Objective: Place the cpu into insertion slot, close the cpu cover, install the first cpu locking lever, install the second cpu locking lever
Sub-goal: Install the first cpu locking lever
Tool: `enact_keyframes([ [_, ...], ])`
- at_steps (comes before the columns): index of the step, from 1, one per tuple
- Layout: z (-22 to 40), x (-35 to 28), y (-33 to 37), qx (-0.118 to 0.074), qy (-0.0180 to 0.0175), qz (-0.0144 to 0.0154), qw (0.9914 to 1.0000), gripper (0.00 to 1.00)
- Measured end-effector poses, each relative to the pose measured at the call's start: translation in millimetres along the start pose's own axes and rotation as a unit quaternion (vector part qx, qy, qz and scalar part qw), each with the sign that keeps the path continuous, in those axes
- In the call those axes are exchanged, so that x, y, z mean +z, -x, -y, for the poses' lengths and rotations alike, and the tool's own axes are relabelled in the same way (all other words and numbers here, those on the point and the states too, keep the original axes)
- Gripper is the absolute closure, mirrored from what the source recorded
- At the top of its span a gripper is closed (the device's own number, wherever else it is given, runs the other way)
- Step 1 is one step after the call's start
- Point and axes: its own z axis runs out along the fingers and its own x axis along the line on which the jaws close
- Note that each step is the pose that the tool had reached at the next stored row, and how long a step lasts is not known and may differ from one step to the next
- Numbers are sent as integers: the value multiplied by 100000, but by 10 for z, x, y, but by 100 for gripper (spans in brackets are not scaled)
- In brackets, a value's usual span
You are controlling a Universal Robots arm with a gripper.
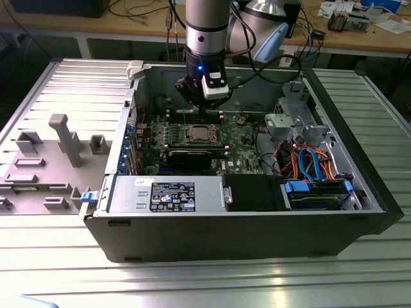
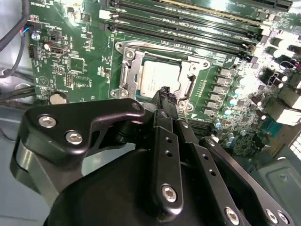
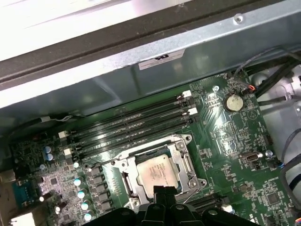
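The cpu (image 2: 159,76) (image 3: 156,172) lies flat in the insertion slot (image 1: 198,134), its silver-grey top facing up. The cpu cover (image 2: 128,70) (image 3: 184,162), a silver frame, lies down around the chip in both wrist views. My gripper (image 2: 164,92) (image 3: 162,191) hangs just above one edge of the socket, its black fingers pressed together with nothing between them. In the exterior view the gripper (image 1: 194,113) hovers over the far side of the socket. How the locking levers stand I cannot tell.
The green motherboard (image 1: 241,138) lies inside an open computer case (image 1: 212,237). Long memory slots (image 3: 131,125) run beside the socket. A silver-grey power-supply box (image 1: 167,196) and a drive bay with coloured cables (image 1: 308,160) sit nearby. A grey fixture (image 1: 61,138) stands at the exterior view's left.
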Motion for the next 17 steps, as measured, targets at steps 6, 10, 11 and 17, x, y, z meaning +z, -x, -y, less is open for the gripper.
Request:
enact_keyframes([
  [6, 1, 0, -1, -4225, 66, -123, 99911, 89],
  [10, 1, 2, 0, -7938, 138, -229, 99684, 89],
  [11, 1, 4, -1, -9156, 160, -265, 99579, 89],
  [17, 19, 3, -62, -9680, 175, -269, 99530, 89],
])
